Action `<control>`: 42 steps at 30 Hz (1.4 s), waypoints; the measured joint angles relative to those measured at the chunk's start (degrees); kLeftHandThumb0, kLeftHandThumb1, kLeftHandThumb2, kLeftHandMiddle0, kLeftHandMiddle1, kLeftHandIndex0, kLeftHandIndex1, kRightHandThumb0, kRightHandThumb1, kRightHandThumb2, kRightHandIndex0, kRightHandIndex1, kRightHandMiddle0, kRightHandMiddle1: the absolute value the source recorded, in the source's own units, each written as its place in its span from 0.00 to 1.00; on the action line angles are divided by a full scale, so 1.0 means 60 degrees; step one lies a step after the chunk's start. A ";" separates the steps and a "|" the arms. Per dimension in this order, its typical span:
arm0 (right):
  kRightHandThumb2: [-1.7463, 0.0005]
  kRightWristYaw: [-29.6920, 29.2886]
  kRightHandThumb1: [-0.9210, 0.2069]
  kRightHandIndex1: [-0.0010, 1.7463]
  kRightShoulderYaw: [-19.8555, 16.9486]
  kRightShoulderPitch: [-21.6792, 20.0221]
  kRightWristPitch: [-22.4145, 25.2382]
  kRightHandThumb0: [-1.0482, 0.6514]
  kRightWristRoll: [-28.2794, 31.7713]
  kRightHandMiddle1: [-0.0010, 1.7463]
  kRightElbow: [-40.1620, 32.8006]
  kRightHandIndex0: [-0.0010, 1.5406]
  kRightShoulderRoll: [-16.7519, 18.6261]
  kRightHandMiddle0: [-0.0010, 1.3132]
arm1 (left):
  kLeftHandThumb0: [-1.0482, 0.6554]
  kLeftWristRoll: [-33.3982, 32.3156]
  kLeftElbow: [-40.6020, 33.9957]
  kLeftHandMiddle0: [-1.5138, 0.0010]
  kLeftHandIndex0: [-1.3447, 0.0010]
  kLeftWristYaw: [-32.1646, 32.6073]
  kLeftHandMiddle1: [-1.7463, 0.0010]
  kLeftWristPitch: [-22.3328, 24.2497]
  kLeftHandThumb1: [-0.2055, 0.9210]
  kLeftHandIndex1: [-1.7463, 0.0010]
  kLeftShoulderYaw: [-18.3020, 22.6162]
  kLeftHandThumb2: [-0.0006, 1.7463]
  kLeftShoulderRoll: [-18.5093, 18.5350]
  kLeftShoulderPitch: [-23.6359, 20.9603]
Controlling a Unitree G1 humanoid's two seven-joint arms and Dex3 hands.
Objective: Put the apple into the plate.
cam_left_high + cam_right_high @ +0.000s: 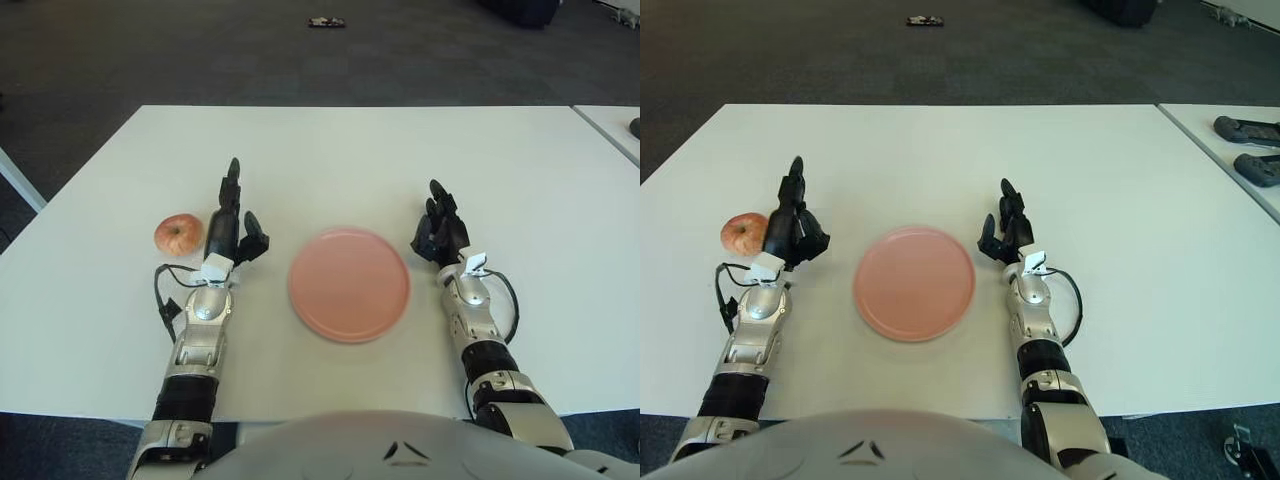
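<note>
White bench (330,150) on dark carpet; a second white bench edge shows at far right, carrying two dark controller-like items (1252,130).

Count on my bench: one apple, one plate, two of my hands.

Apple (178,234): red-yellow, sitting on the bench at left, well apart from the plate, not in it.

Plate (349,284): pink, round, flat on the bench between my two hands, nothing in it.

My left robot hand (228,225): just right of the apple, right beside it; whether it touches the fruit I cannot tell. Fingers extended and apart, pointing away from me, holding nothing.

My right robot hand (438,230): just right of the plate, idle. Fingers loosely bent and apart, holding nothing.

One small dark object (326,21) lies on the carpet beyond the bench.
</note>
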 measured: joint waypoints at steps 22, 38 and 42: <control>0.25 -0.0032 0.30 0.00 0.0062 -0.0012 -0.0226 0.40 -0.0095 0.18 0.0143 0.10 0.0175 0.00 | 0.00 0.2220 -0.4112 1.00 1.00 -0.0179 1.00 0.0668 1.00 1.00 0.2080 0.34 0.1457 0.1141; 0.25 0.0105 0.29 0.00 0.0083 -0.0292 -0.0436 0.39 -0.0128 0.19 0.0658 0.10 0.0179 0.00 | 0.00 0.6120 -0.5738 1.00 1.00 -0.2742 1.00 0.3582 1.00 1.00 0.3416 0.48 0.3509 0.1577; 0.24 0.0104 0.31 0.00 0.0087 -0.0298 -0.0437 0.40 -0.0145 0.20 0.0673 0.10 0.0182 0.00 | 0.00 0.6657 -0.5816 1.00 1.00 -0.3964 1.00 0.4337 1.00 1.00 0.3288 0.48 0.3880 0.1590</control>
